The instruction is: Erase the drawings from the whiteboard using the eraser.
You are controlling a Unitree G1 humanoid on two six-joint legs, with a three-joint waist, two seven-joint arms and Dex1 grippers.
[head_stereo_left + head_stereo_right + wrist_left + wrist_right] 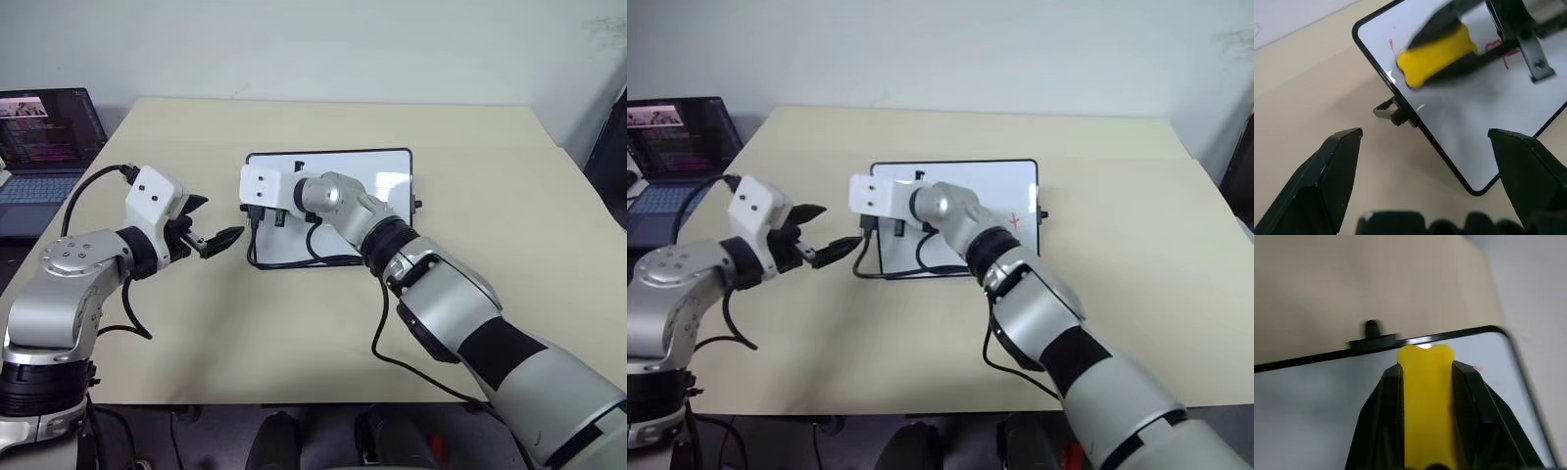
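**Eraser pinched over the board's left end**

While the right tool (1425,382) pinched the eraser (1426,401) between its two black fingers, the yellow block stood out beyond the fingertips over the whiteboard (392,166), close to the board's left edge. In the right wrist view the eraser's rounded tip lay just short of the black frame, beside one of the side knobs (1371,326). Whether the eraser pressed on the white surface or hung just above it could not be told.

The whiteboard lay flat on the beige counter (490,323), toward its far middle, with the right arm reaching across it from the near right. Red drawings (1498,49) were on the board: in the left wrist view, thin red strokes showed on either side of the eraser, and in the right eye view a small red cross (1015,222) sat near the board's right end.

The left tool (211,235) was held above the counter just left of the whiteboard, apart from it, its fingers spread wide and holding nothing.

A laptop (44,147) with a lit screen stood at the far left, off the counter's corner.
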